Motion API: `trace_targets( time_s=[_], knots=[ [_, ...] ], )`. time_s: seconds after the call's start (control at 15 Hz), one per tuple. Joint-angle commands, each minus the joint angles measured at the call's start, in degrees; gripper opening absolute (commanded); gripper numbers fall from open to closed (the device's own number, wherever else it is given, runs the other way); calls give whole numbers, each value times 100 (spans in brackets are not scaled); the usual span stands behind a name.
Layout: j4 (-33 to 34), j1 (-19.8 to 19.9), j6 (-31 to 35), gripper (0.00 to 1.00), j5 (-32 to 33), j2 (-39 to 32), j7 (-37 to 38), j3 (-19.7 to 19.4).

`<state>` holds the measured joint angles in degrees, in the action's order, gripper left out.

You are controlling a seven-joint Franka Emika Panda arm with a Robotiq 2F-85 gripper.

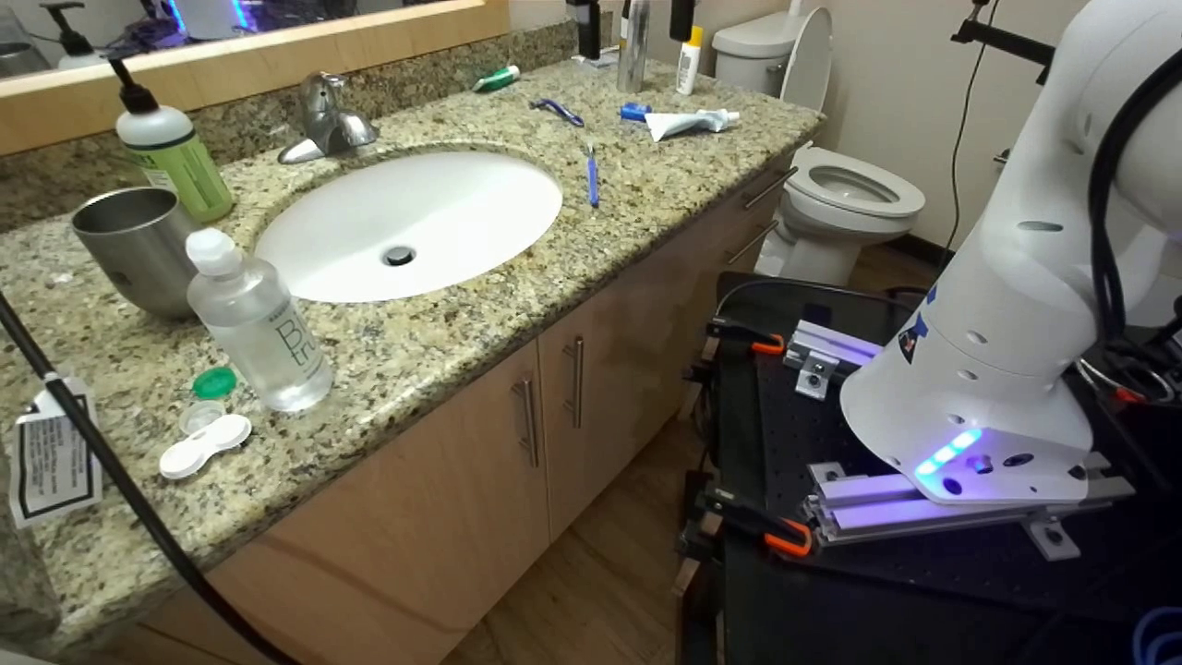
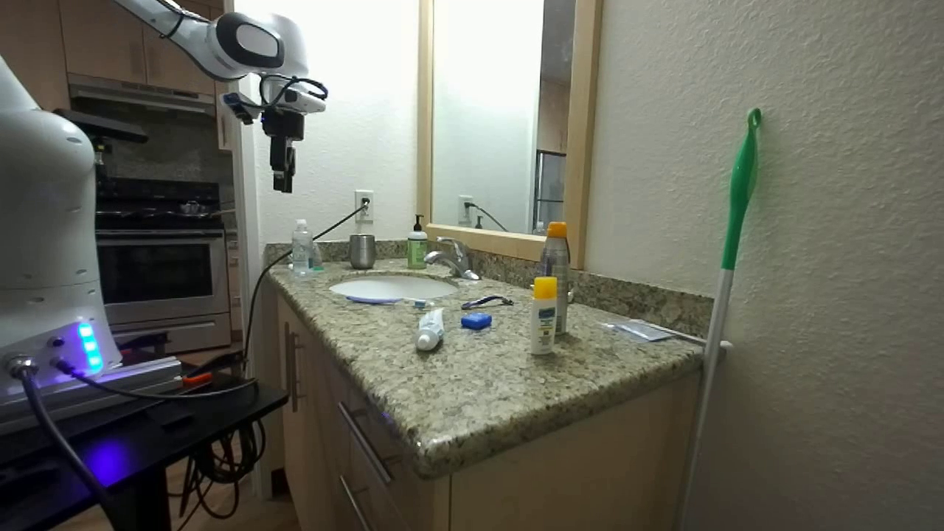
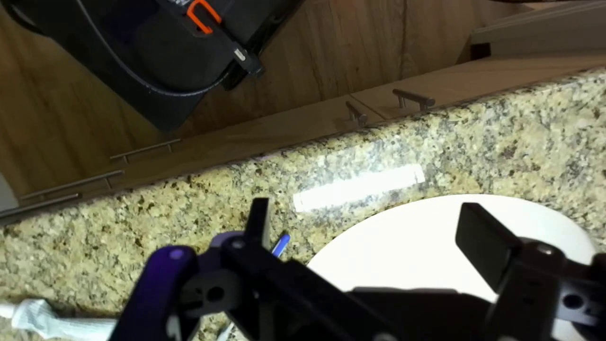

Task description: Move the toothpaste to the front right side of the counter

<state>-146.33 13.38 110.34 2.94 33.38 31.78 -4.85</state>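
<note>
The toothpaste, a flat white tube [image 1: 688, 123], lies on the speckled granite counter [image 1: 462, 337], beyond the sink in this exterior view. In an exterior view it lies with its cap toward the camera [image 2: 430, 330]. In the wrist view its crumpled end shows at the lower left [image 3: 64, 324], partly hidden by a finger. My gripper [image 2: 283, 183] hangs high in the air above the counter, pointing down, well apart from the tube. Its fingertips show at the top edge of an exterior view [image 1: 635, 42]. In the wrist view the fingers are spread wide with nothing between them [image 3: 363, 208], over the sink side.
A white oval sink [image 1: 406, 222] and faucet [image 1: 328, 125] fill the middle. A blue toothbrush [image 1: 592, 175], razor [image 1: 557, 112] and blue box [image 2: 476, 321] lie near the tube. Upright are a spray can [image 2: 555, 269], yellow-capped bottle [image 2: 543, 317], clear bottle [image 1: 263, 328], cup [image 1: 143, 249] and soap pump [image 1: 175, 152].
</note>
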Motion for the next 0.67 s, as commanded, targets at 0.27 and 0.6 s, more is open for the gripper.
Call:
trace_targets(
  time_s=[0.27,0.6],
  knots=[
    [-564,614,1369,100,-1018,-274,537,-475],
    [-1017,1435,2889,100,-605,-614,1057,-690]
  ],
)
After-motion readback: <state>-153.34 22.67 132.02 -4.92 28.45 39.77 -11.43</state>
